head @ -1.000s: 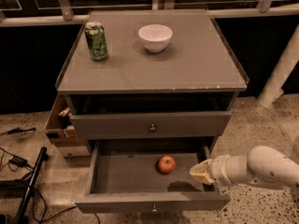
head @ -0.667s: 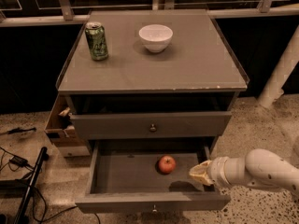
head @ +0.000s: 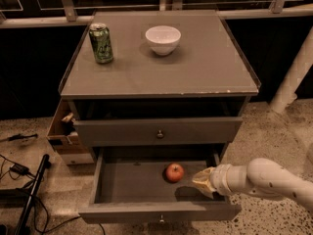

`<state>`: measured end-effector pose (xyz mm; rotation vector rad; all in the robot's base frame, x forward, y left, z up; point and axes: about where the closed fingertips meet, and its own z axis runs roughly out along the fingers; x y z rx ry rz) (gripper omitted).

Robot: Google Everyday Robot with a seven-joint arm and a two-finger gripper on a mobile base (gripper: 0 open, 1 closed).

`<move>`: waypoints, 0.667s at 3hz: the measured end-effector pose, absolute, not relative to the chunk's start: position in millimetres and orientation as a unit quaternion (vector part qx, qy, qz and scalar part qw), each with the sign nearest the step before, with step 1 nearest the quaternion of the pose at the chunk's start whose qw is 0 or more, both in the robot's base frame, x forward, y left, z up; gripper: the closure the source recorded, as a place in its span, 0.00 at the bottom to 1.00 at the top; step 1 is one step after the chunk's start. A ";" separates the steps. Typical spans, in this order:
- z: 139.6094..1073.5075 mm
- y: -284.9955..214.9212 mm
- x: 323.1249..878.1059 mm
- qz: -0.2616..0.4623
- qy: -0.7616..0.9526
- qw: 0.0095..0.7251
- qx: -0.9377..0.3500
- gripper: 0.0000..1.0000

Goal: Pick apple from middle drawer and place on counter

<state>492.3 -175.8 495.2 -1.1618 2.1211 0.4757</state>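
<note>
The small red apple (head: 174, 172) lies in the open middle drawer (head: 132, 182), right of its centre. My gripper (head: 198, 180) reaches in from the right over the drawer's right part, its tip a short way to the right of the apple and apart from it. The counter (head: 195, 72) is the flat grey cabinet top above.
A green can (head: 101, 43) stands at the counter's back left and a white bowl (head: 163, 39) at the back centre. A knobbed grey drawer front (head: 159, 131) sits above the open drawer. A cardboard box (head: 63, 131) stands left of the cabinet; cables and a black pole (head: 29, 192) lie on the floor.
The gripper and arm have shifted slightly to the left, toward the apple. The apple has not moved.
</note>
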 end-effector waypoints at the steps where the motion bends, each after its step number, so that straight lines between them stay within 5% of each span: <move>1: 484.6 -167.5 504.7 0.186 0.804 0.342 -0.449 0.39; 2: 472.9 -160.2 515.5 0.192 0.797 0.352 -0.452 0.29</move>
